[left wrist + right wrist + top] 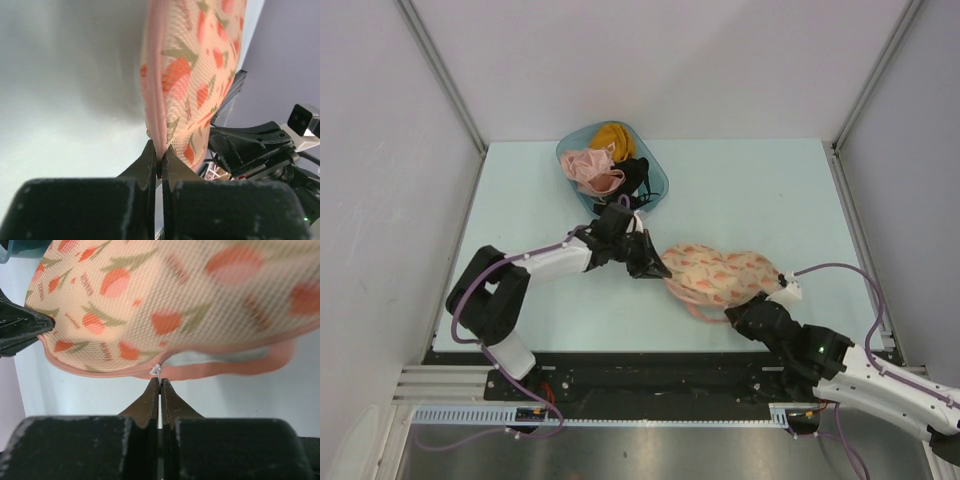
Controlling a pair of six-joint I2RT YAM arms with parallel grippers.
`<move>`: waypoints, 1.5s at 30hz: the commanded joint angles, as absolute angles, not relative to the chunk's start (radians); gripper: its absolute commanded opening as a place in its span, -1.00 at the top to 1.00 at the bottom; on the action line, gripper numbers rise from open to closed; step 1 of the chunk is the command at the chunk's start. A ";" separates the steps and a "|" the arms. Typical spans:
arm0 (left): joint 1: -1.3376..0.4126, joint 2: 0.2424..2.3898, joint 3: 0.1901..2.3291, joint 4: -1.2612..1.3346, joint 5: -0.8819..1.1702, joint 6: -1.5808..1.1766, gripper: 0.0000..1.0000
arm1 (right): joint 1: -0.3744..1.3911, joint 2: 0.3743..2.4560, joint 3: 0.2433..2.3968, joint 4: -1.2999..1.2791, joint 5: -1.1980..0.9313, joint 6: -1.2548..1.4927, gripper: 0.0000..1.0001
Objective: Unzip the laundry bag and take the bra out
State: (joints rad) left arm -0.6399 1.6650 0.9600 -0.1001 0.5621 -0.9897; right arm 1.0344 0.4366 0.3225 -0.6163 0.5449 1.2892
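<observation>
Teal tub (658,182) close behind left gripper (658,271)

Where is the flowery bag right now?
In the top view, the bag is held up right of middle above the table, between the left gripper and the right gripper.

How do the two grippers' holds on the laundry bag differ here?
The left gripper pinches the pink rim at the left end of the laundry bag. The right gripper pinches the small white zipper pull on its near edge. Both are shut.

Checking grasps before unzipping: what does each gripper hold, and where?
Left fingers pinch the laundry bag by its pink rim; right fingers apparently pinch its white zipper pull.
</observation>
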 commanded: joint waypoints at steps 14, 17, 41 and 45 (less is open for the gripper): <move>-0.491 1.680 1.157 -0.250 0.483 -0.772 0.97 | 1.032 0.301 0.373 -0.853 0.638 1.338 1.00; -0.529 1.742 1.242 -0.318 0.462 -0.741 -0.10 | 1.032 0.371 0.373 -0.769 0.614 1.298 1.00; -0.784 1.460 0.787 -0.028 0.291 -1.182 -0.93 | 1.034 0.439 0.350 -0.624 0.584 1.302 1.00; -0.790 1.503 0.787 0.049 0.262 -1.215 -0.96 | 1.034 0.414 0.336 -0.629 0.581 1.307 1.00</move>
State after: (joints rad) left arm -0.7895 1.4792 0.7757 -0.1303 0.2882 -1.1069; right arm 1.0344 0.4389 0.3378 -0.6384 0.5602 1.2907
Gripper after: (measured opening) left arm 0.976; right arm 0.010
